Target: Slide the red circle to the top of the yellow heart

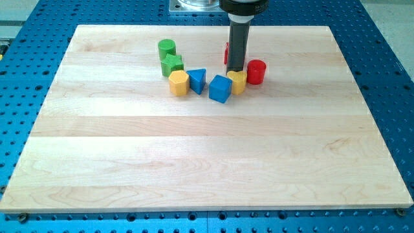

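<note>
Red circle (256, 71) sits just right of the yellow heart (237, 82), touching or nearly so, near the surface's (194, 162) top edge. My tip (235, 69) stands at the heart's top edge, left of the circle (no gripper is fitted; nothing is held). The rod hangs vertical. Advisable: circle round to the circle's right, then push left and slightly up, sparing the blue cube (220, 88).

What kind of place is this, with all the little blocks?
Probably a robot lab. A wooden board lies on a blue metal table full of holes, and my tip sits right behind the yellow heart, beside the red circle, among other toy-like blocks.
</note>
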Tool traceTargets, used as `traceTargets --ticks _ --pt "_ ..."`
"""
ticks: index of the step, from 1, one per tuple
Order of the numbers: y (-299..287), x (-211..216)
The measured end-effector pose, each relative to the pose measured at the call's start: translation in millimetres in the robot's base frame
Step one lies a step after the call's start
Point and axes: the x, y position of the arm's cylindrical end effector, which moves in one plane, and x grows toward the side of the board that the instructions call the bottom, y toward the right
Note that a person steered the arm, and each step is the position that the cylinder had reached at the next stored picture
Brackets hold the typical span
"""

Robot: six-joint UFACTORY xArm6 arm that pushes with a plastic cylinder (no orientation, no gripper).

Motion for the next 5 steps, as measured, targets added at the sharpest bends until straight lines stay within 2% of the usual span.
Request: traceTargets --ticks 1,2,3,4,5 --pt "0.6 -20.4" --pt "62.0 -40.6" --pt "103.6 -39.1" --pt "130.6 -8.1" --pt "80.3 1.6"
